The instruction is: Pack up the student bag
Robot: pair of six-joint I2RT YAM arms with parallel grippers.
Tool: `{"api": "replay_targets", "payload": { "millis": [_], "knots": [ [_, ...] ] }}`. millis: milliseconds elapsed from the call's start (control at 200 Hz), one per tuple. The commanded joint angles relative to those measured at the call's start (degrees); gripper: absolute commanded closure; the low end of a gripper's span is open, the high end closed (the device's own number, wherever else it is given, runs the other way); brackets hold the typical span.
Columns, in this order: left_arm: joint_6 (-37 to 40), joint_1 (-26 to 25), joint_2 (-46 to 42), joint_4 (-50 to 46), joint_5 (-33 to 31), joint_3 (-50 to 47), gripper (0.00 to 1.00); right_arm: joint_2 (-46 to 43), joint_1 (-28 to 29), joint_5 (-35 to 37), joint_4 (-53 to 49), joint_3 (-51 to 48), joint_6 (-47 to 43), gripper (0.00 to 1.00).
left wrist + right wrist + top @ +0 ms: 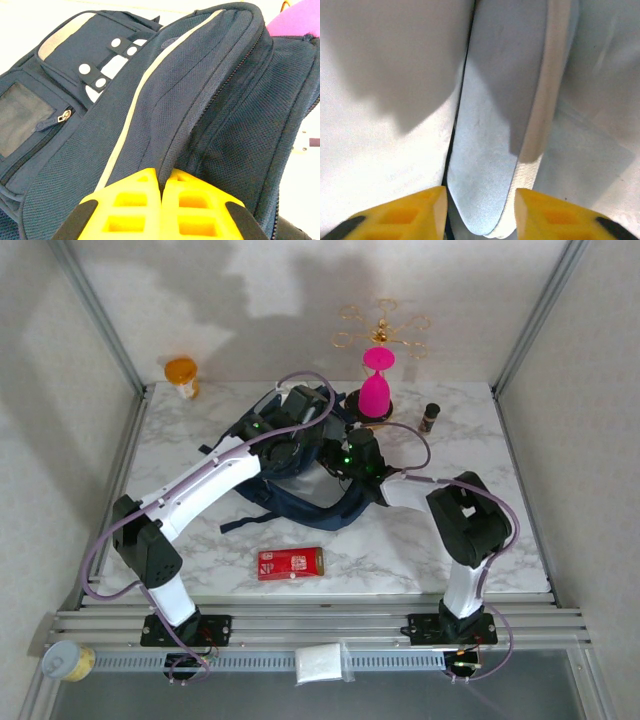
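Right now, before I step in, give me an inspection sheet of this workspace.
Surface: white marble-patterned table, no spills seen.
Job's things: large navy blue fabric backpack lies at centre back, straps towards the front.
Clutter: flat red rectangular packet near the front; pink goblet, gold wire stand, orange bottle and small dark bottle at the back.
Grippers: left gripper shut against the backpack's mesh; right gripper open, astride a pale blue oblong case.
Cables: purple cables follow both arms, one looping over the backpack.
Surroundings: metal-framed white walls; white pouch on the front rail.
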Motion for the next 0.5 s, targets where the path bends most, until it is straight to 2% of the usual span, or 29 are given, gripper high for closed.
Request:
{"api": "replay_targets", "payload": {
  "millis": [0, 100, 260, 411, 496],
  "knots": [
    [-2.83, 0.12, -4.65, 7.49, -0.03, 0.29, 1.00, 2.28, -0.06, 0.26, -1.75, 2.62, -1.92, 0.66],
    [-3.11, 0.21, -4.52, 6.78, -0.52, -0.37, 1.00, 6.33, -0.11, -1.32, -0.20, 6.07, -2.08, 0.75],
    [-3.94, 0.21, -5.63, 8.59, 0.33, -3.09, 1.00, 8.49, 0.28, -3.43, 1.00, 9.01, -3.82, 0.78],
    [-4.55, 0.21, -5.02, 10.16, 1.96, -5.90, 1.00, 0.26, -0.43, -4.19, 3.54, 1.58, -6.56, 0.78],
    [-4.70, 0.21, -4.91, 12.78, 4.39, -8.76, 1.00, -7.15, -1.68, -2.34, -3.26, -2.85, -9.43, 0.77]
  ]
}}
